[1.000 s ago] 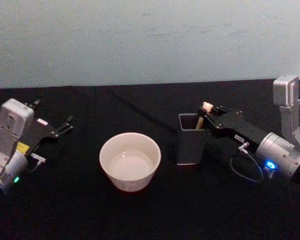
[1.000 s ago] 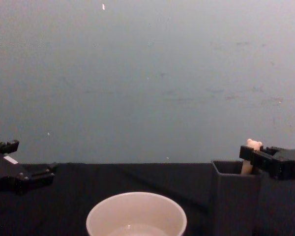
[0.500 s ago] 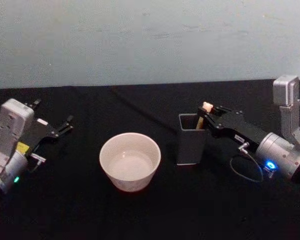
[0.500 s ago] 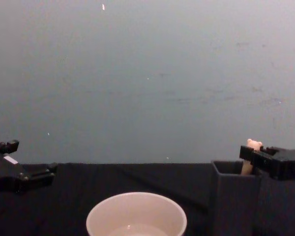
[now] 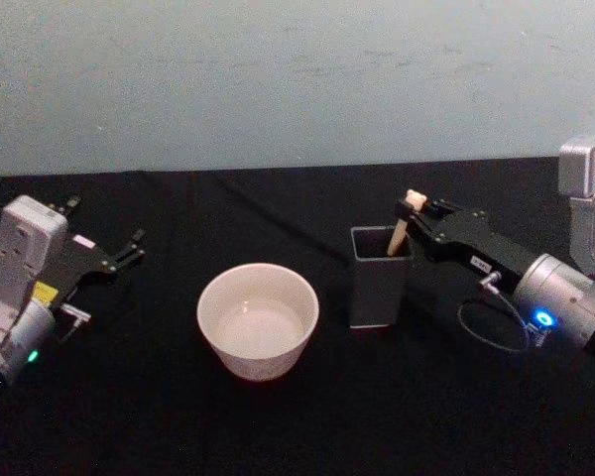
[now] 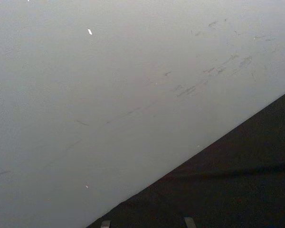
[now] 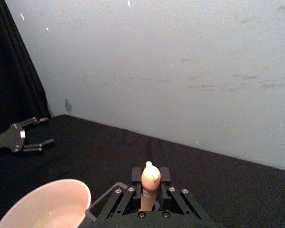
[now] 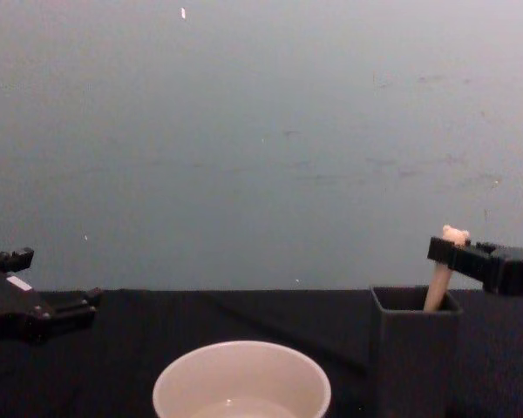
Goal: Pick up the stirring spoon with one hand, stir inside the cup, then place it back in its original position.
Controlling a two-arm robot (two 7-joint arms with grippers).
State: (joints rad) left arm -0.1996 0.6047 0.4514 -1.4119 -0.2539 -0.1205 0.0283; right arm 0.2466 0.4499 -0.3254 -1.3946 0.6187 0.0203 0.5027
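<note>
The right gripper (image 5: 410, 210) is clamped on the cream handle of the stirring spoon (image 5: 400, 236) just below its bear head, the stem slanting down into the dark holder (image 5: 377, 290) — the bowl hidden inside. My worry is a sideways pull before the bowl clears the rim: it could catch the thin wall and tip or drag the holder. The cup (image 5: 258, 319) stands near the holder's left side, between it and the parked left gripper (image 5: 106, 220), fingers spread.

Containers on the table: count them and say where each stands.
2. The cream-white cup stands near the middle of the table; the dark square holder stands apart on its right, with the stirring spoon in it, gripped by the right gripper. None looks hidden.
</note>
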